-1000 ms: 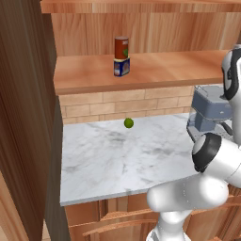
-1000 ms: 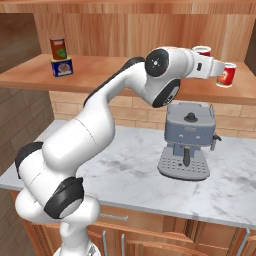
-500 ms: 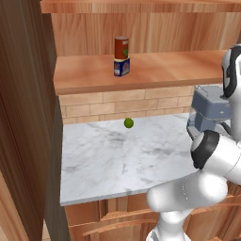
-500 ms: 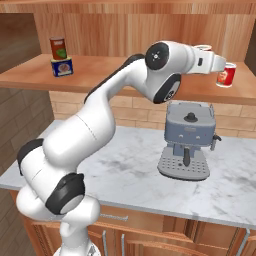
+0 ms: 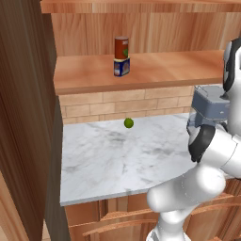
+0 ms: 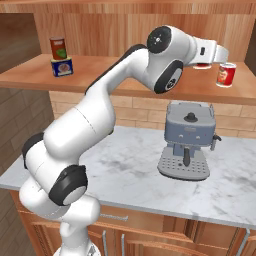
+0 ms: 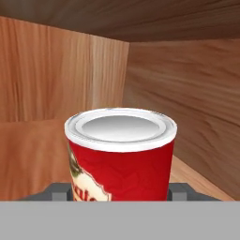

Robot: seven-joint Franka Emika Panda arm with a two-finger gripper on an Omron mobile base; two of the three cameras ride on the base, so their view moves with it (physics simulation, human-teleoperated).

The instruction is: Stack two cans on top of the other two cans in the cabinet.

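While gripper (image 7: 120, 194) clamps red can (image 7: 121, 154) | left base view: dark red can (image 5: 121, 47) atop blue tin (image 5: 121, 67)

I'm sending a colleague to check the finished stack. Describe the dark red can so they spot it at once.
Start at the cabinet, the brown wooden shelving above the marble counter, and go to the shelf's left end. There the dark red can with its green-and-white label stands on the short blue tin, the one stacked pair there.
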